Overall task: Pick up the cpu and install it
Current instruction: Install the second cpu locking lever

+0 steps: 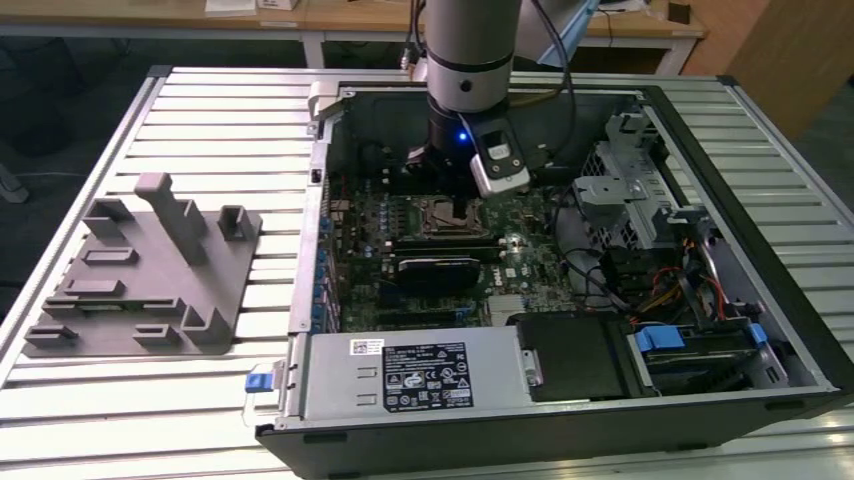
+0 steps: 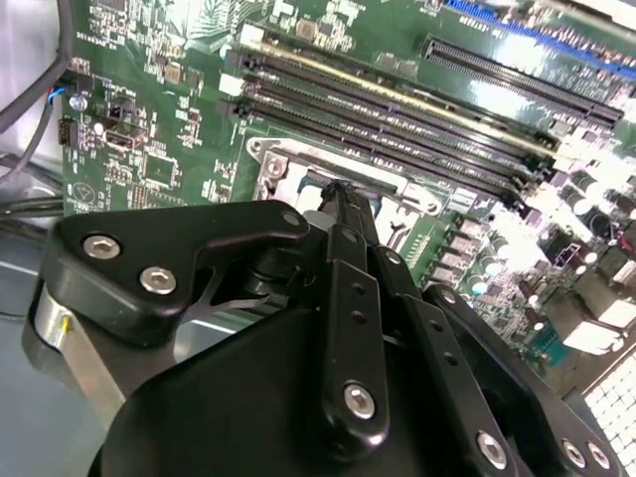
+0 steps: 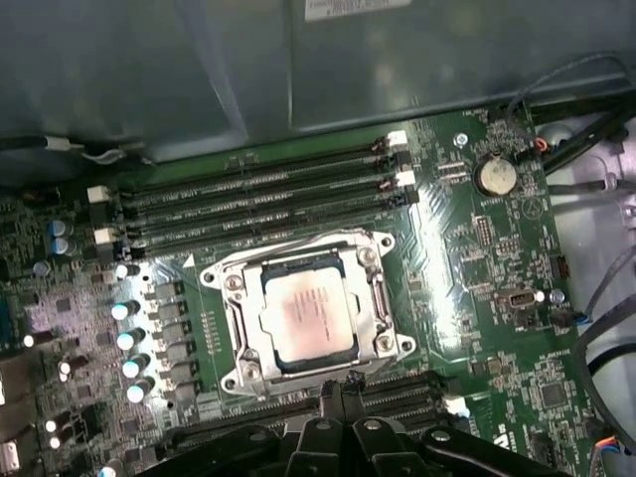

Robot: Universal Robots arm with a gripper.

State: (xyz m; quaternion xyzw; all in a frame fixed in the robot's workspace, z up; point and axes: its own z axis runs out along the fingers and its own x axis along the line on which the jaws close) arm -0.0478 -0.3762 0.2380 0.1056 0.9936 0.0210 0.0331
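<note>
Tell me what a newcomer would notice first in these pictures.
The arm reaching down into the open computer case, its end effector just above the motherboard. In the first wrist view, the cpu sits in its socket, beside the memory slots.

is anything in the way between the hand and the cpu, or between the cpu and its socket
Nothing visible does. In the first wrist view the cpu already lies inside the socket, its top uncovered. The hand sits at the socket's edge with only open air between it and the chip.
</note>
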